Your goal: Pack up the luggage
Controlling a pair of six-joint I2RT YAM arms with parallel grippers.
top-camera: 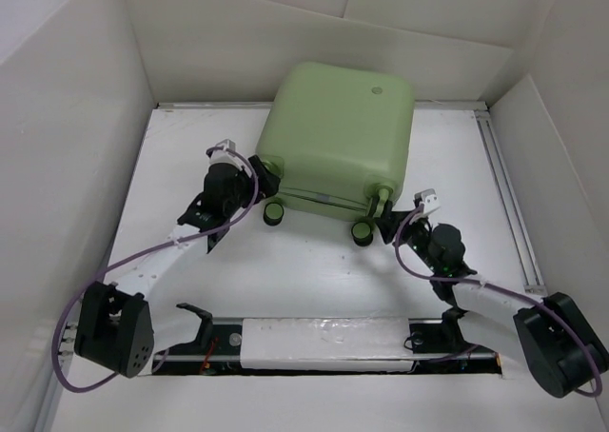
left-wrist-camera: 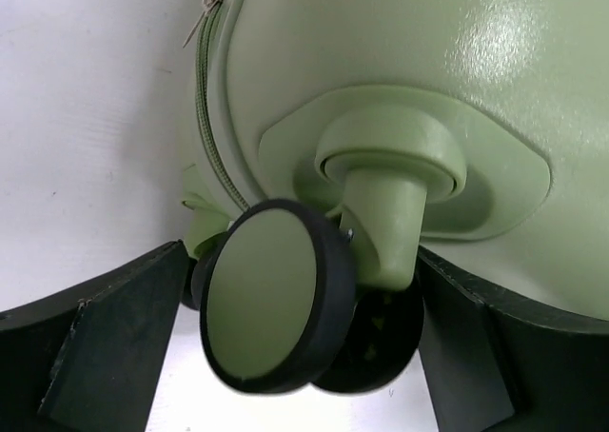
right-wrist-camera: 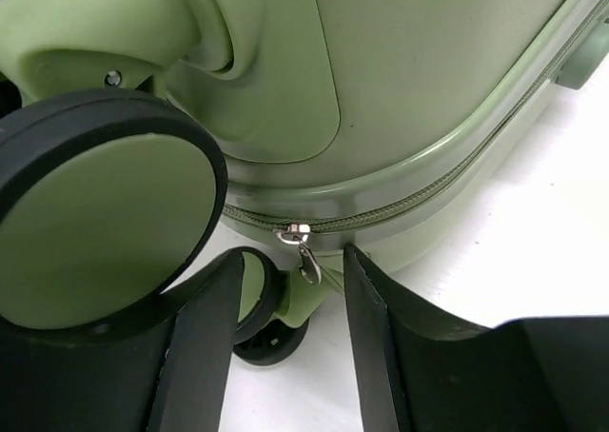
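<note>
The luggage lay flat and shut on the tabletop, toward the far side, with its wheeled end facing the arm bases. No loose items for packing were in view.

**Left claw**: spread wide and straddling one caster wheel at the case's left near corner. Neither finger was seen to touch it.

**Right claw**: narrowly parted and holding nothing. The small metal zip pull hung in the gap between its fingers. A second wheel sat just beside the left-hand finger. The stretch of zip seam visible there appeared closed.

**Assessment:** the step in hand was judged to be a pinch on the zip pull, with the left arm placed to steady the case.

**Hazards noted:**
- The pull was small and dangled freely. If the fingers closed a little off line, they would likely meet on air or nudge the pull aside.
- The neighbouring wheel crowded the right claw, so a finger could foul its rim as it closed or dragged.
- The caster would probably swivel on its stem. Bracing on it was judged weak, since the case could pivot or slide on the smooth tabletop once the zip was tugged.
- A pull across the seam's line, rather than along it, could jam the slider at the rounded corner.
</note>
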